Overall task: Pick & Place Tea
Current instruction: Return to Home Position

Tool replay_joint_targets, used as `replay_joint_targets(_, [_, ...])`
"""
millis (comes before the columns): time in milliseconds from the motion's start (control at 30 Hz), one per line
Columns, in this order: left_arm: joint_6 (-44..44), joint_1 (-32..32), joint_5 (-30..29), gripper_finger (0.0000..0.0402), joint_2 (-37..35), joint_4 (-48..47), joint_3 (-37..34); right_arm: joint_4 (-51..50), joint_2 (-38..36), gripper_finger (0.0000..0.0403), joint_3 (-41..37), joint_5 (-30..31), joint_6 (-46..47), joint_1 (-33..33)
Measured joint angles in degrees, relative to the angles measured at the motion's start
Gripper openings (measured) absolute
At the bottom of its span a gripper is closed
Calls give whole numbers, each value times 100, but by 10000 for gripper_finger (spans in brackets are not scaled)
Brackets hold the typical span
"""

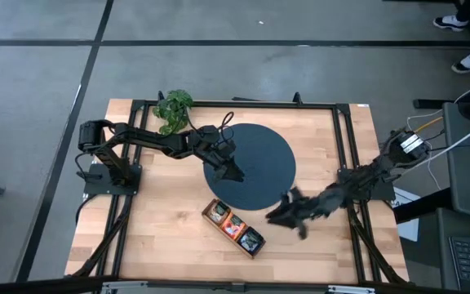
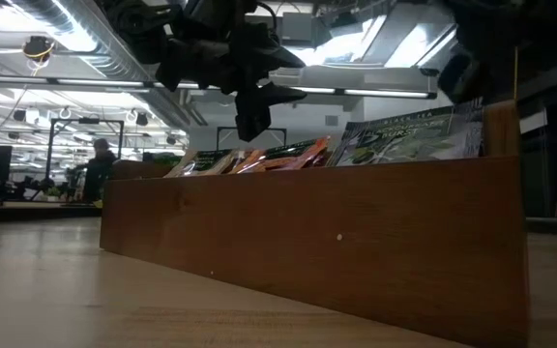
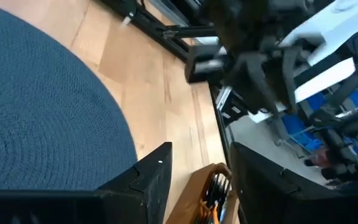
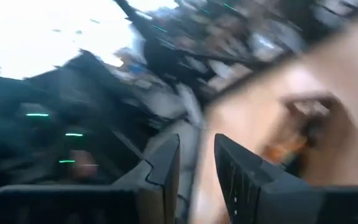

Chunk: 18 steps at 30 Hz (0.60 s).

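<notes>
Three tray (image 2: 307,232) compartments hold the tea sachets (image 1: 233,226) (count unreadable). Two grippers hang empty: left gripper (image 1: 237,174) over the mat (image 1: 259,151), fingers apart; right gripper (image 1: 276,215) beside the tray, slightly parted.

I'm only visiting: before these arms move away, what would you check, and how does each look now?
1. Tea in the wooden tray: ok.
2. Left gripper empty: ok, fingers open above the mat.
3. Right gripper empty: ok, fingers apart, nothing between.
4. Grippers apart from each other: ok.
5. Right gripper clear of the tray: cannot tell, it blurs close beside it.
</notes>
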Motion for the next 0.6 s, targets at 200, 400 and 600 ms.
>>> replay_joint_targets(200, [-387,0,-82,157,4,132,2,2087,-33,102,-1223,-1454,-656,-598])
replay_joint_targets(400, [-646,-15,-93,157,4,407,2,2667,-379,102,-2055,-2788,-1163,-1196])
replay_joint_targets(600, [-670,-54,-95,157,0,683,9,1793,-1307,102,-2268,-2868,-1727,-1319])
